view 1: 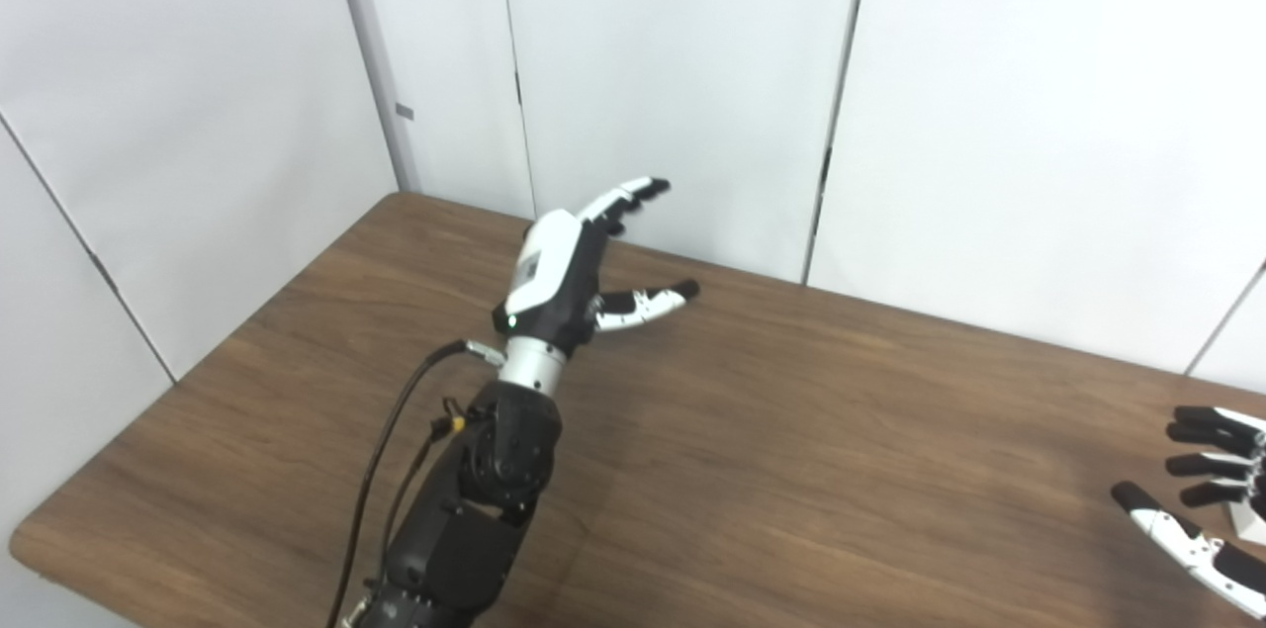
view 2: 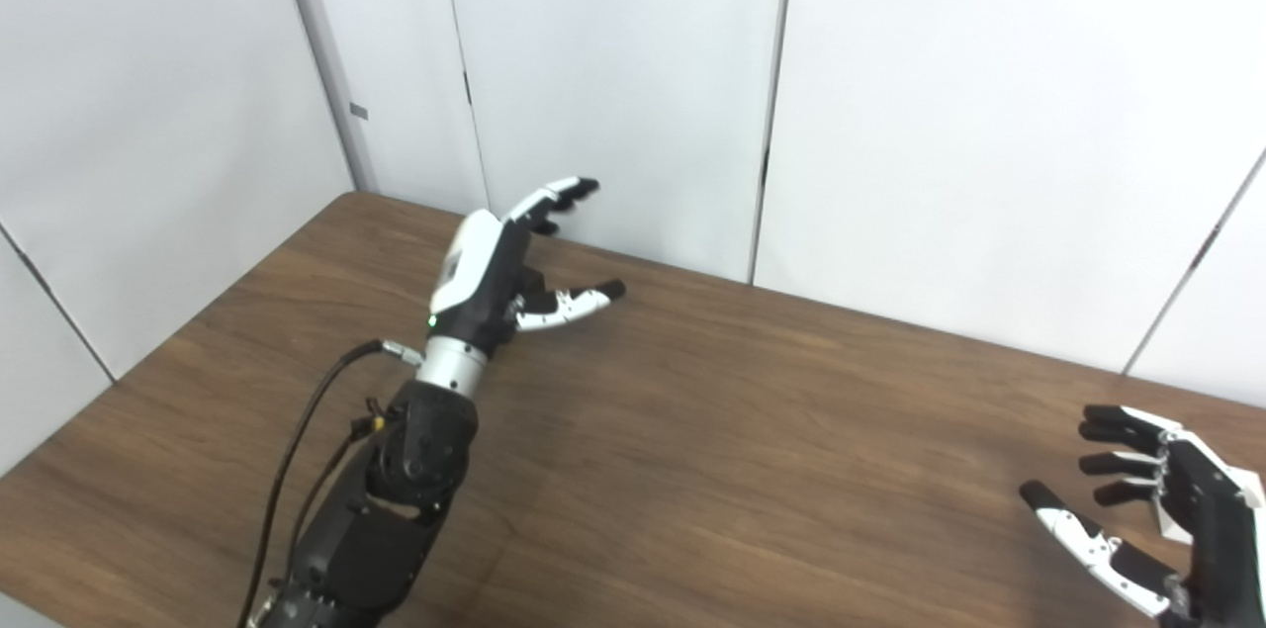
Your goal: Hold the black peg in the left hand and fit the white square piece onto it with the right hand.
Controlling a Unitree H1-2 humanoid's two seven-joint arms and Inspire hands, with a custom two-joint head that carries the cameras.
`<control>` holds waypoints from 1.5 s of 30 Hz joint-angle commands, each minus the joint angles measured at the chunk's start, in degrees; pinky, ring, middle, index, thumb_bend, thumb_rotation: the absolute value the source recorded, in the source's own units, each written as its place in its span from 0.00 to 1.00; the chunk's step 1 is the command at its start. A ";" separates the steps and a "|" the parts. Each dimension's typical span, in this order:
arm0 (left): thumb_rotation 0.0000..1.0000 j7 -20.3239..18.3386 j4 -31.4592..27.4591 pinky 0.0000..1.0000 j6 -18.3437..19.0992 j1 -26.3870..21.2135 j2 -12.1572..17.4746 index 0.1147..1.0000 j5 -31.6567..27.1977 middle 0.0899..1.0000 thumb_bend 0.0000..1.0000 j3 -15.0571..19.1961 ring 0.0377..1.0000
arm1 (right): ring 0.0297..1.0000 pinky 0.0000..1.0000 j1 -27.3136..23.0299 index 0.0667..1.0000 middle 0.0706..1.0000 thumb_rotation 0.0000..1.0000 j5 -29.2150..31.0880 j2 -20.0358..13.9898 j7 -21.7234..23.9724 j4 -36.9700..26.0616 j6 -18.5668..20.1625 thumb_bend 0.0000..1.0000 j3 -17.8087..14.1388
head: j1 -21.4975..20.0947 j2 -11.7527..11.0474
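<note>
Dark brown wooden table (view 1: 752, 470) with visible grain, set into a corner of white wall panels. Black peg mostly hidden behind the raised left hand (view 1: 574, 272), bare wood from there on across to the right hand (view 2: 1157, 519) at the far right edge. Faint shadow on the wood just beside the left forearm.

Two head cameras, side by side, looking down and forward across a table (view 1: 791, 430) toward white wall panels (view 1: 1039, 114). Nearly identical scene in both; right eye view shifted slightly, showing more at right.
</note>
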 commanded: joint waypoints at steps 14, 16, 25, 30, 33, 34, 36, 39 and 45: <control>0.26 5.76 3.74 0.76 5.62 -6.13 7.97 0.91 4.40 0.89 0.85 2.65 0.88 | 0.54 0.44 -1.38 0.63 0.61 0.00 0.01 -0.32 0.08 -3.20 -0.34 0.48 -0.19 | 0.44 0.17; 0.25 6.47 4.02 0.76 7.22 -6.38 8.49 0.90 6.08 0.89 0.86 2.39 0.88 | 0.54 0.44 -1.39 0.63 0.61 0.00 0.06 -0.25 0.20 -3.49 0.33 0.48 -0.27 | 0.44 0.17; 0.38 6.62 4.42 0.94 18.95 -7.16 10.08 0.88 15.79 0.99 0.95 -0.03 0.99 | 0.54 0.44 -1.63 0.63 0.61 0.00 0.29 -0.11 0.20 -4.00 1.25 0.48 -0.37 | 0.39 0.35; 0.47 4.06 4.58 0.93 24.71 -7.39 10.60 0.86 17.49 1.00 0.98 -1.05 1.00 | 0.53 0.44 -1.85 0.63 0.61 0.00 0.27 -0.07 0.27 -4.37 1.85 0.48 -0.26 | 0.49 0.41; 0.53 2.05 4.66 0.91 27.79 -7.41 11.20 0.83 18.44 1.00 1.00 -1.90 1.00 | 0.53 0.44 -1.84 0.63 0.61 0.00 0.56 -0.07 0.34 -4.29 1.81 0.48 -0.24 | 0.51 0.43; 0.54 0.70 4.79 0.91 28.35 -7.38 11.19 0.83 19.02 1.00 1.00 -1.61 1.00 | 0.53 0.44 -1.81 0.63 0.61 0.00 0.56 -0.08 0.33 -4.23 1.71 0.48 -0.22 | 0.51 0.43; 0.59 -1.13 5.11 0.90 28.65 -7.31 11.11 0.82 19.92 1.00 1.00 -0.96 1.00 | 0.53 0.44 -1.77 0.63 0.61 0.00 0.45 -0.08 0.33 -4.31 1.73 0.48 -0.15 | 0.51 0.43; 0.64 -3.18 5.91 0.89 28.68 -7.15 10.93 0.81 21.83 1.00 1.00 -0.08 1.00 | 0.53 0.44 -1.74 0.63 0.61 0.00 0.25 0.00 0.34 -4.65 2.02 0.48 -0.09 | 0.53 0.74; 0.72 -6.25 8.15 0.87 28.67 -6.89 11.59 0.81 22.73 1.00 1.00 0.12 1.00 | 0.54 0.45 -1.64 0.63 0.62 0.00 0.40 0.02 0.54 -5.12 2.61 0.47 -0.10 | 0.46 1.04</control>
